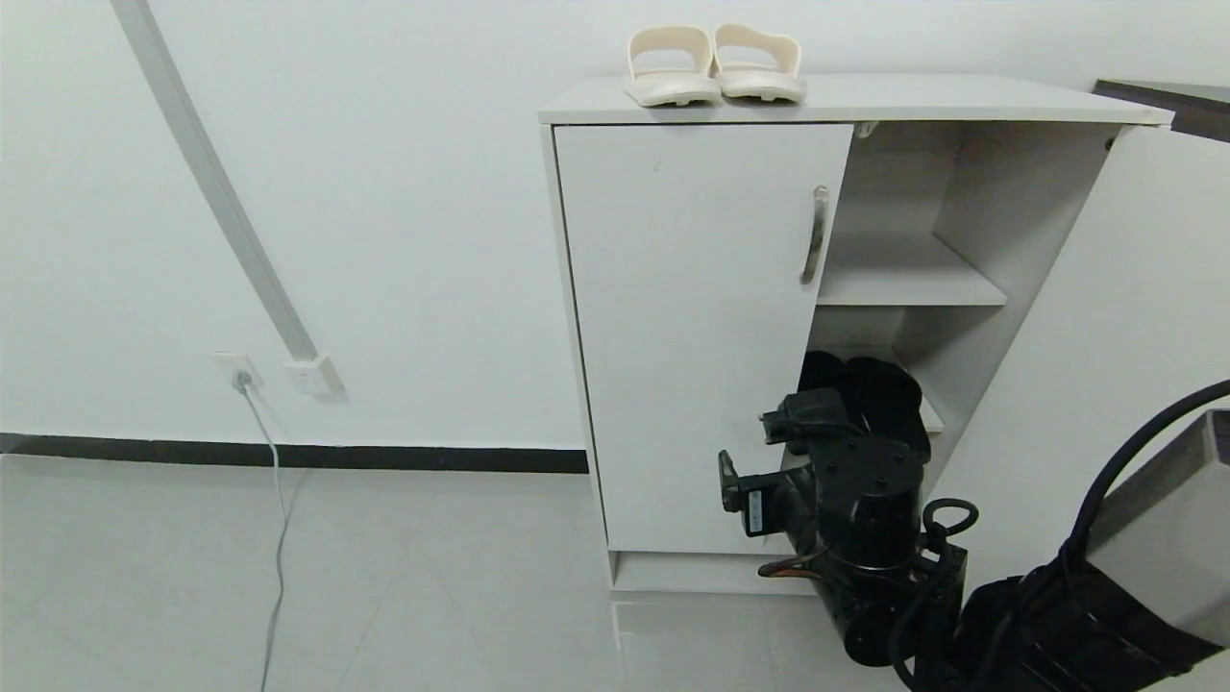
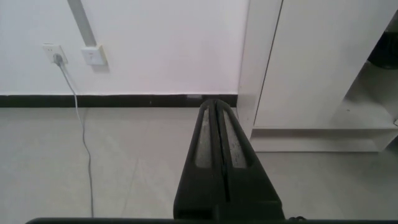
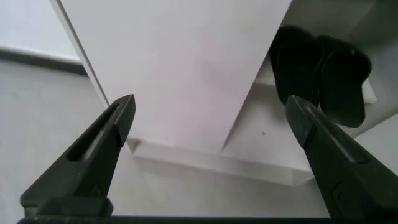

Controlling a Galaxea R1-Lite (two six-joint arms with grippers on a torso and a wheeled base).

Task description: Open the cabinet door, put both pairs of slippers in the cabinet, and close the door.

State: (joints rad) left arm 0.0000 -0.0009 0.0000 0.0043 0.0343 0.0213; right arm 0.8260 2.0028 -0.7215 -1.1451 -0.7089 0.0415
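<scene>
Black slippers (image 1: 879, 384) inside cabinet (image 1: 961, 96), centre right. Right claw (image 3: 209, 106) wide, empty; left claw (image 2: 216, 106) pinched together. Beige pair (image 1: 716, 65) atop, top centre: likely next; withdraw straight, mind door (image 1: 692, 336).

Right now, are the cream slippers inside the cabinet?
No, the cream slippers sit side by side on top of the cabinet, not on its shelves.

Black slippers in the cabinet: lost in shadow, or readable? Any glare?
Head view: the black slippers sit in shade inside the cabinet and merge with the dark right arm in front. Right wrist view: they stand out against the pale interior, beyond the open right pincer. No glare on the cabinet door in either view.
</scene>
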